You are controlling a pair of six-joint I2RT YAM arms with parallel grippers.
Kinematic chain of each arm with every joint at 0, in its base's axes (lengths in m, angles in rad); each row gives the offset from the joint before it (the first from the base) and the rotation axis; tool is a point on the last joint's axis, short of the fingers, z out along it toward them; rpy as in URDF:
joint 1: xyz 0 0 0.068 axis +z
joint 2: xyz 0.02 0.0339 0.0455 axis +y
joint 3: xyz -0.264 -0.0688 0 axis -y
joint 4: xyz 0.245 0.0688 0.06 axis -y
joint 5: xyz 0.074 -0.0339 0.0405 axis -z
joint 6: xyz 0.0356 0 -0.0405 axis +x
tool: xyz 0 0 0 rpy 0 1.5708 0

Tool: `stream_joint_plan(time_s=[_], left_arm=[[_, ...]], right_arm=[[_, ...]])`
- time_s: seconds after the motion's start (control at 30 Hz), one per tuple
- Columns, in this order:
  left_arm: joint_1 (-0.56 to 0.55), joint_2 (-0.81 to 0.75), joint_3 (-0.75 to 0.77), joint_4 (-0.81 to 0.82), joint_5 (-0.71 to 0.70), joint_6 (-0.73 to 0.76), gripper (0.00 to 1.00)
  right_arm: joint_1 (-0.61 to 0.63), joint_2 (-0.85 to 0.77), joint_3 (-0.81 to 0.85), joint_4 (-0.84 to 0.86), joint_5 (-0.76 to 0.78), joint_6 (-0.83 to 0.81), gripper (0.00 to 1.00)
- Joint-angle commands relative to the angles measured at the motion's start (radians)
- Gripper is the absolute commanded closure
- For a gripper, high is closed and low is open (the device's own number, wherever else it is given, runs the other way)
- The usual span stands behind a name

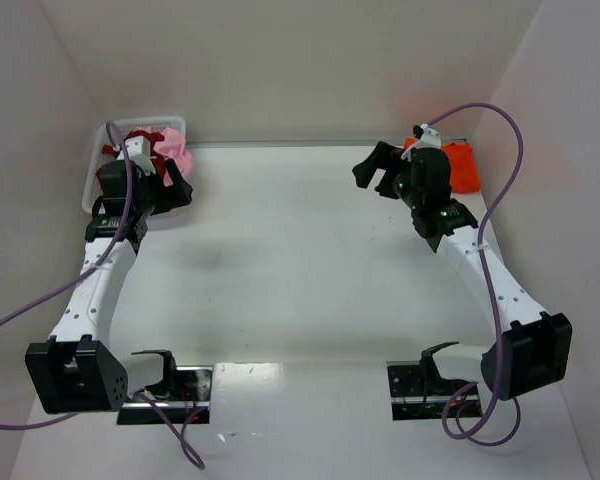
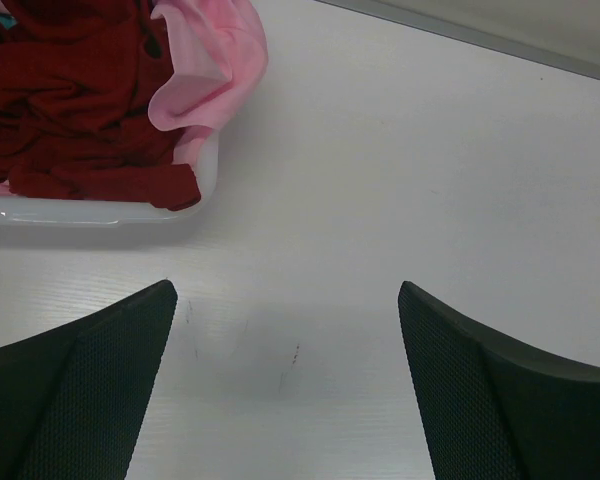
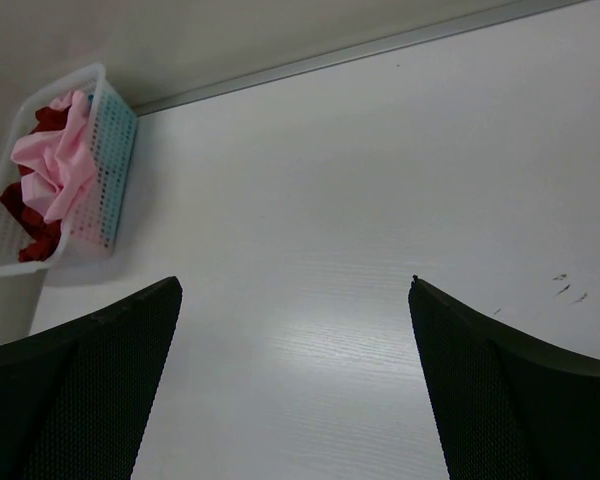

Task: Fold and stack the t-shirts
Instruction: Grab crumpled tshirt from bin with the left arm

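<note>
T-shirts lie in two places. A dark red one [image 2: 70, 110] and a pale pink one [image 2: 215, 60] are crumpled together in the white basket [image 2: 90, 212] at the far left corner of the table [image 1: 300, 260]. The pink spills over the rim and a red sleeve hangs over the near wall. A bright orange one [image 1: 464, 168] lies at the far right, looking like a compact folded bundle.

The left gripper [image 2: 286, 300] hangs just beside the basket with its jaws spread wide and nothing between them. The right gripper [image 3: 295, 290], near the orange shirt, is just as wide and holds nothing.

The main risk is in the basket. The red and pink cloth are bunched into each other, so a pull on one will likely drag the other out with it. It could also lift or tip the light basket, since the draped sleeve may snag on the rim. A shallow pinch on a single loose fold could slip free partway and drop the shirt in a heap.

On the right, a careless swing could brush the orange shirt and undo its fold. If both arms reach for the middle together, they could foul each other.
</note>
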Motion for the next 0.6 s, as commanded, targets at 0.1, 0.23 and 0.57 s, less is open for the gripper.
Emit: stream_joint_plan(time_s=[0.1,0.23,0.57], left_arm=[[0.006,0.034,0.139,-0.066,-0.110,0.010,0.01],[0.027,0.082,0.215,-0.075,-0.212,-0.008,0.01],[0.147,0.398,0.407,-0.010,-0.304,-0.030,0.01]], right_arm=[[-0.005,0.010,0.048,0.014,-0.002,-0.035,0.00],[-0.005,0.101,0.128,0.027,-0.079,-0.046,0.00],[-0.005,0.181,0.208,0.058,-0.190,-0.046,0.00]])
